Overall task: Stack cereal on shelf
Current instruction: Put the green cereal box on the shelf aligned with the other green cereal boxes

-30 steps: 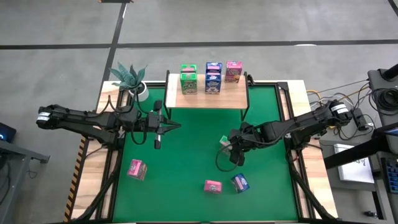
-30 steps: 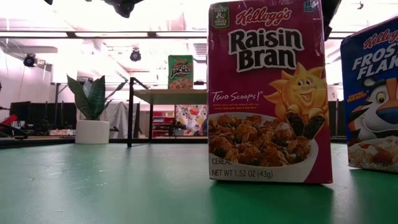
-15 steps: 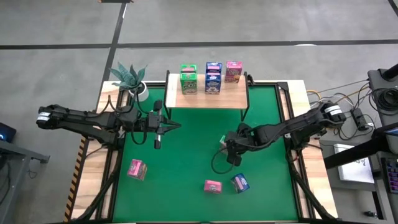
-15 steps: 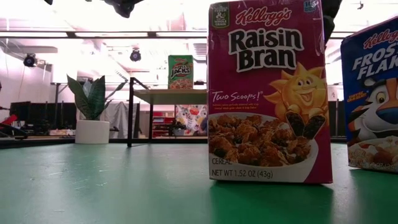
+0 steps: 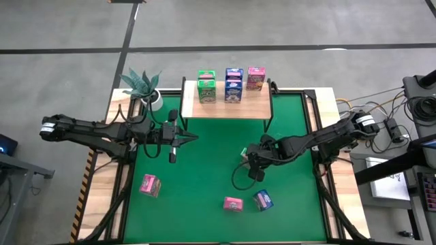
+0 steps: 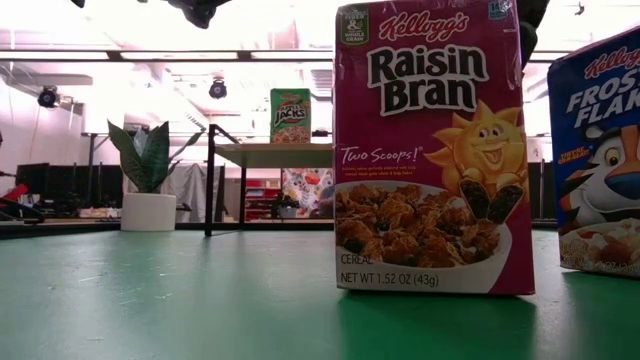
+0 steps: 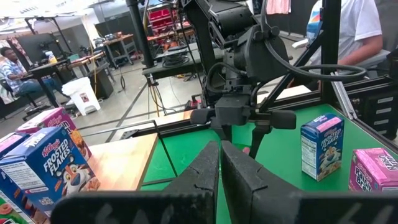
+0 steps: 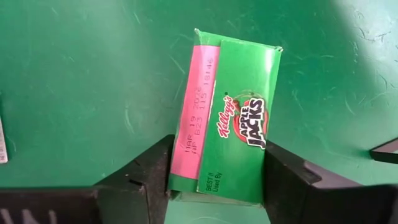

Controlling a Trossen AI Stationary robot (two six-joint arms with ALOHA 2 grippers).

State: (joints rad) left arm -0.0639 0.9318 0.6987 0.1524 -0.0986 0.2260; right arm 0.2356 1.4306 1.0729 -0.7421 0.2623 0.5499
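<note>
- So your right gripper (image 8: 214, 180) has its fingers (image 8: 140, 180) closed in on both sides of a green Apple Jacks box (image 8: 227, 118), pressed against the box's edges, and the box still looks to be resting on the green table (image 5: 204, 163) in the right wrist view.
- Compared with a second ago, your right arm has come down a little; over the last half second it barely moved, so I'd guess the grip is settled and the carry is about to start.
- Your left gripper (image 5: 184, 138) hasn't budged: it hangs over the table just in front of the shelf (image 5: 226, 107), fingers (image 7: 205, 168) nearly touching and holding nothing.
- On the shelf you've already got green, blue and pink boxes lined up along the back edge (image 5: 231, 84).
- Left on the table: a pink box (image 5: 150, 184) near the front left, another pink one (image 5: 233, 203) and a blue box (image 5: 263, 199) near the front.
- You're roughly midway, and the green one belongs with the green stack.
</note>
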